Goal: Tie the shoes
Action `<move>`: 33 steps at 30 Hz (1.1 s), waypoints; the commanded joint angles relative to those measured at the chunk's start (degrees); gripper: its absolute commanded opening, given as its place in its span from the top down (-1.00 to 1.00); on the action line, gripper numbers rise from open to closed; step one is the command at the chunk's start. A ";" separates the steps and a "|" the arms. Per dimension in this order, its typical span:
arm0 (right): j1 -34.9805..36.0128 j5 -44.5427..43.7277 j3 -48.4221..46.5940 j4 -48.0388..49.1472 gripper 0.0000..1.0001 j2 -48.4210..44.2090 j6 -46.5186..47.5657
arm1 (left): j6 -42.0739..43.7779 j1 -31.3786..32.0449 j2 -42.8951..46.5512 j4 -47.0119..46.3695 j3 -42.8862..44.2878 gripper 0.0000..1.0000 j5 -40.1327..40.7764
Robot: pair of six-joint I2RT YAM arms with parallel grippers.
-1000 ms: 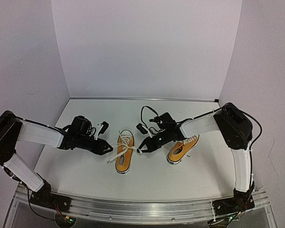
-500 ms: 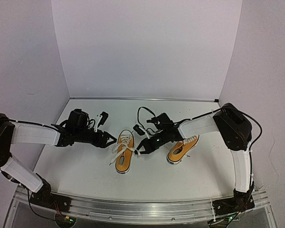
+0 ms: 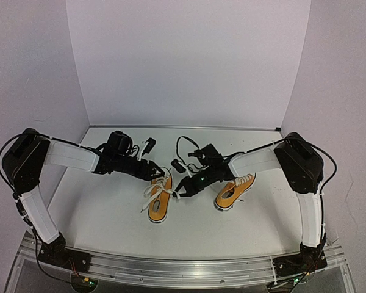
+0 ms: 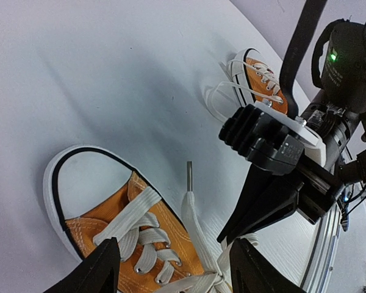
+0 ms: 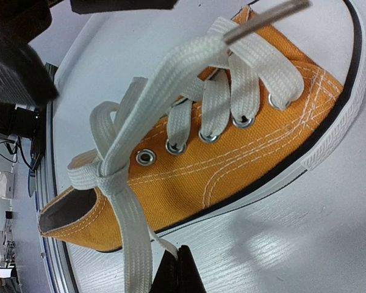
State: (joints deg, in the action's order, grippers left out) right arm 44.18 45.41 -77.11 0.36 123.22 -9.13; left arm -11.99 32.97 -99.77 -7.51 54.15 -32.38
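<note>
Over comes the left arm, up off the left side of the table [image 3: 110,223] and in toward the middle, so the left gripper [image 3: 159,174] now hangs right at the far, toe end of the left shoe [image 3: 158,206]. Its jaws have spread since a second ago and stand well apart, with nothing between them. In the left wrist view they straddle the laced front of that shoe from above.

The right gripper [image 3: 182,191] has hardly budged. It sits just right of the left shoe, jaws pinched shut on a white lace [image 5: 132,244] that runs from a loose crossing at the shoe's throat down to its fingertips. A small loop stands up beside that crossing, and the other lace end sticks up beside the laces, its tip short of the rubber cap's end.

The left shoe sits mid-table, toe pointing away from the arms. The right shoe [image 3: 234,191] lies well to its right, angled toward the far right, behind the right arm.
</note>
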 commanded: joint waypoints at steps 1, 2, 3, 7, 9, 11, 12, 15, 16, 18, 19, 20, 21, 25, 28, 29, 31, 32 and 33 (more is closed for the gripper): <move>0.03 -0.74 -2.40 0.58 1.00 0.42 -0.25 | 0.46 1.19 -3.00 -0.01 4.32 -0.24 -2.83; 0.03 -0.79 -2.40 0.55 1.00 0.43 -0.27 | 0.41 1.31 -3.65 -0.08 4.70 -0.22 -2.92; 0.03 -0.83 -2.41 0.57 1.00 0.42 -0.32 | 0.27 1.43 -4.21 -0.22 5.00 -0.20 -2.93; 0.02 -1.09 -2.41 0.61 1.00 0.51 -0.45 | -0.41 1.57 -5.88 -0.72 6.00 0.04 -3.41; 0.03 -1.18 -2.41 0.61 1.00 0.54 -0.45 | -0.66 1.58 -6.18 -1.16 6.12 0.21 -3.91; 0.03 -1.27 -2.39 0.61 1.00 0.63 -0.48 | -0.59 1.52 -6.21 -1.23 6.25 0.51 -4.31; 0.03 -1.35 -2.41 0.61 1.00 0.66 -0.53 | -0.58 1.49 -6.09 -1.32 6.13 0.66 -4.37; 0.04 -1.37 -2.34 0.61 1.00 0.78 -0.51 | -0.75 1.41 -4.64 -1.78 5.30 1.00 -3.20; 0.03 -1.37 -2.28 0.61 1.00 0.85 -0.52 | -0.79 1.31 -3.85 -1.89 4.65 1.00 -2.17; 0.03 -1.49 -2.12 0.55 1.00 0.87 -0.45 | -1.23 0.84 -1.86 -2.66 3.30 1.00 -0.11; 0.03 -1.54 -2.01 0.53 1.00 0.84 -0.45 | -1.45 0.55 -0.83 -3.07 2.62 1.00 1.27; 0.03 -1.57 -1.94 0.55 1.00 0.92 -0.45 | -1.66 0.29 0.52 -3.22 1.96 1.00 2.31; 0.03 -1.61 -1.86 0.57 1.00 0.96 -0.47 | -1.78 0.10 1.63 -3.29 1.43 1.00 3.37; -0.02 -2.24 -1.81 0.62 1.00 1.07 -0.82 | -1.89 -1.00 5.74 -3.06 -0.33 1.00 6.80; -0.04 -2.78 -2.09 0.69 1.00 1.20 -1.33 | -1.75 -1.87 8.74 -2.64 -1.78 1.00 8.58; -0.01 -3.00 -2.21 0.69 1.00 1.22 -1.51 | -1.73 -2.17 9.54 -2.40 -2.41 1.00 9.13; -0.06 -3.41 -2.42 0.76 1.00 1.33 -1.88 | -1.64 -2.69 11.70 -1.96 -3.80 1.00 10.41; -0.06 -3.62 -2.56 0.79 1.00 1.41 -2.16 | -1.64 -2.85 12.66 -1.76 -4.67 1.00 10.95; -0.06 -3.71 -2.66 0.85 1.00 1.53 -2.50 | -1.71 -3.05 13.72 -1.72 -5.55 1.00 11.55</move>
State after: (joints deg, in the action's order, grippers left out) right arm 44.18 43.27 -77.82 0.64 123.66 -10.56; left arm -13.54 31.05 -90.89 -7.99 51.33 -25.25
